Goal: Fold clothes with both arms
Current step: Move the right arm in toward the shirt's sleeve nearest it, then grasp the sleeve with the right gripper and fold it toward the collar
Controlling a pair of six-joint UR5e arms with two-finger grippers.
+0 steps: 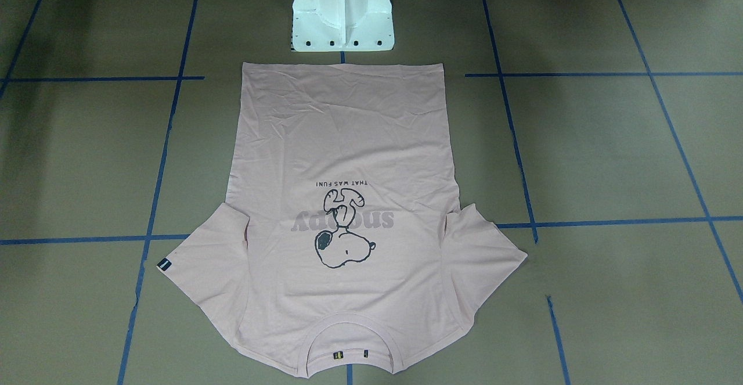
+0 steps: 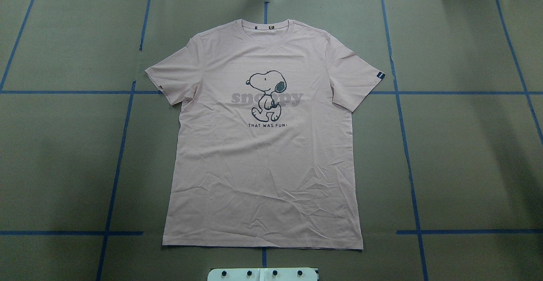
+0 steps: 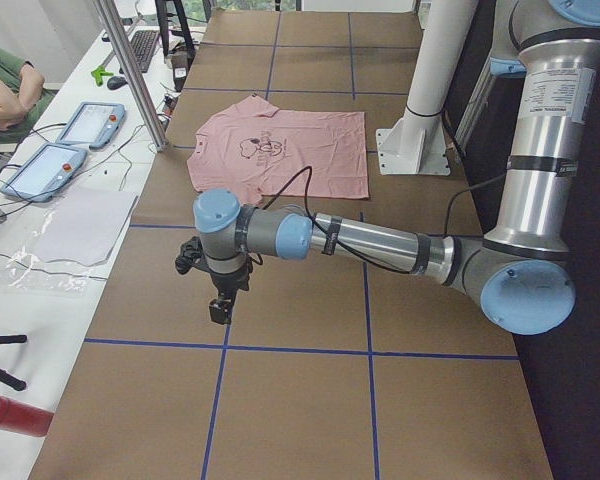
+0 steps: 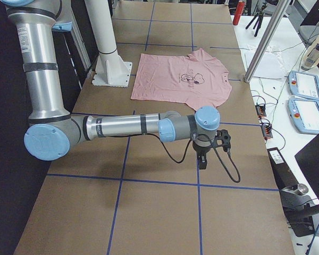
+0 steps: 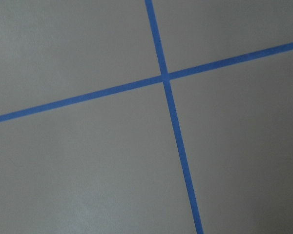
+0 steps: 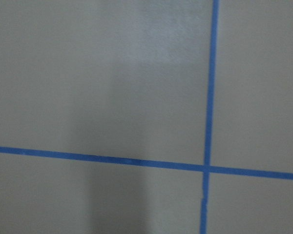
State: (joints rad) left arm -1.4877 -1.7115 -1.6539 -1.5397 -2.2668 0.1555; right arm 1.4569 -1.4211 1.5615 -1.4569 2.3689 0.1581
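Observation:
The light pink T-shirt lies flat and spread out on the brown table, Snoopy print up, collar away from the robot, hem near its base. It also shows in the front view and both side views. My left gripper hangs over bare table well off the shirt's right sleeve side. My right gripper hangs over bare table off the left sleeve side. Neither touches the shirt. I cannot tell whether either is open or shut. Both wrist views show only table and blue tape.
The white pedestal base stands just behind the shirt's hem. Blue tape lines grid the table. A metal pole stands at the far table edge, with tablets and a person beyond it.

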